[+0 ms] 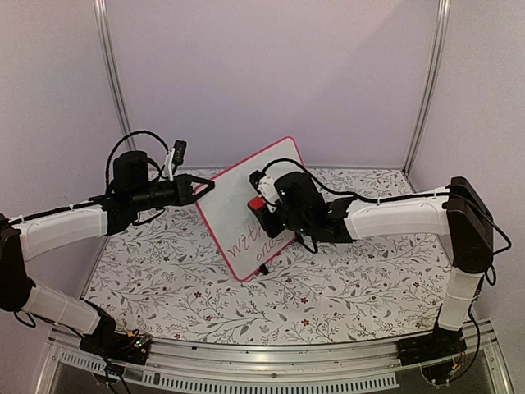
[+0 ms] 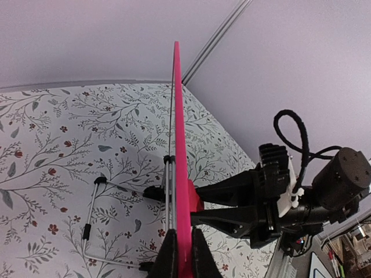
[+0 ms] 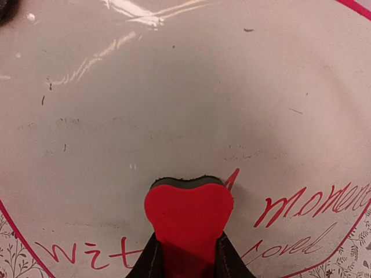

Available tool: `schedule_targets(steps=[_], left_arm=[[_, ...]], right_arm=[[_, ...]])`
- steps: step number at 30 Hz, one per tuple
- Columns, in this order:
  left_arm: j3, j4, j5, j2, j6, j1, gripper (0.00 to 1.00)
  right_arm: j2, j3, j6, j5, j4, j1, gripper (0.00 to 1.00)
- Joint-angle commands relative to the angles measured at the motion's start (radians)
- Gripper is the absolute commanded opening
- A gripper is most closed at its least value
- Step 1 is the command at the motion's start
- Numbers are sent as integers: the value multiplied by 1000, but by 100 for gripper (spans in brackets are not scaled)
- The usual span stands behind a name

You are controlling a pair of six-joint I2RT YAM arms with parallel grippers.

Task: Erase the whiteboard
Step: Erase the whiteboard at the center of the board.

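Note:
The whiteboard [image 1: 246, 212], white with a pink-red frame, stands tilted on the table with red handwriting on its lower part. My left gripper [image 1: 207, 187] is shut on its left edge; in the left wrist view the pink frame [image 2: 181, 174] runs edge-on between the fingers [image 2: 167, 258]. My right gripper [image 1: 262, 209] is shut on a small red eraser [image 1: 257, 203] pressed against the board face. In the right wrist view the eraser [image 3: 188, 214] touches the board [image 3: 174, 87] beside the red words [image 3: 313, 202]. The upper board area looks wiped.
The floral tablecloth [image 1: 344, 287] covers the table. The board's wire stand with black feet [image 2: 93, 226] rests behind it. Plain walls and metal posts [image 1: 111, 74] enclose the back. My right arm [image 1: 394, 217] reaches in from the right.

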Motion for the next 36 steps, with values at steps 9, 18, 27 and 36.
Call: schedule_targets(steps=[9, 18, 27, 36], left_arm=[[-2, 29, 103, -39, -26, -23, 0], [-3, 30, 104, -36, -28, -24, 0], [-2, 32, 105, -36, -28, -23, 0], [-3, 34, 107, -35, -29, -24, 0]], right_arm=[[52, 14, -22, -11, 14, 4, 24], [16, -93, 1, -14, 41, 4, 24], [-4, -115, 42, 2, 36, -17, 24], [13, -22, 63, 39, -5, -47, 24]])
